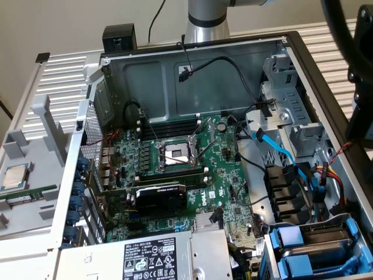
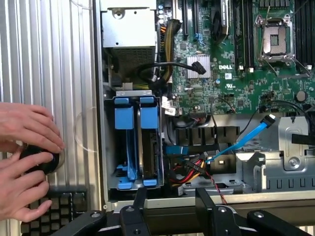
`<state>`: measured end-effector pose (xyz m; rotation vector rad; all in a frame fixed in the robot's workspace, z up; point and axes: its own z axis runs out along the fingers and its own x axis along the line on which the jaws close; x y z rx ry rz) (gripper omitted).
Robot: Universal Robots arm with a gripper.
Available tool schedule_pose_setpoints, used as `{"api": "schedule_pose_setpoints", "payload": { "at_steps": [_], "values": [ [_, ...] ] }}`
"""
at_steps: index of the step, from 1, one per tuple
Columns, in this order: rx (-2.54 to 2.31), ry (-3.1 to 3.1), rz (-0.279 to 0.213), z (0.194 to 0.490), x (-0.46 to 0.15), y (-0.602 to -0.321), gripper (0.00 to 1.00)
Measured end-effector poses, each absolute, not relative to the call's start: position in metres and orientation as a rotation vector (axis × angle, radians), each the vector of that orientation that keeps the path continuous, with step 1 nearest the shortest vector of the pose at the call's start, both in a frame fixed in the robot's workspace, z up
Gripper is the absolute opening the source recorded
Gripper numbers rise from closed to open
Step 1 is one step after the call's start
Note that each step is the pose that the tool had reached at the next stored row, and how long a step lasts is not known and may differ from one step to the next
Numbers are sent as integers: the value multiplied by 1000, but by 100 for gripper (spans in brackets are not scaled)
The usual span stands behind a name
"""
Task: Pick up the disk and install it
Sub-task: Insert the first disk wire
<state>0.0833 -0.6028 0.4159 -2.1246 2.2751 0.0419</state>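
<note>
In the drive cage (image 2: 109,147) two blue-framed carriers stand side by side. One holds a grey metal body, which I take for the disk (image 2: 151,152) (image 1: 326,233); its label face is hidden. The other carrier (image 2: 125,147) (image 1: 315,269) looks like a bare blue frame. My gripper (image 2: 172,214) hovers over the case edge just beside the cage, open, with nothing between its black fingers (image 2: 140,206). It is apart from both carriers.
A person's two hands (image 2: 24,157) rest on a round black object (image 2: 42,162) on the ribbed surface beside the case. Loose blue, red and yellow cables (image 2: 197,169) lie next to the cage. The motherboard (image 1: 175,169) and power supply (image 1: 157,259) occupy the case floor. A silver CPU chip (image 1: 14,177) lies outside.
</note>
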Motion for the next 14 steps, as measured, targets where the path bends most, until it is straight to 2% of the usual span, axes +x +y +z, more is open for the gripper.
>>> {"api": "schedule_pose_setpoints", "payload": {
  "at_steps": [4,7,9,10,14],
  "values": [
    [-2073,2318,43,413,83,-603,53],
    [-2037,2347,41,412,83,-603,65],
    [-2025,2357,41,410,83,-602,65],
    [-2021,2359,41,408,83,-601,71],
    [-2012,2368,41,401,83,-596,71]
  ]
}}
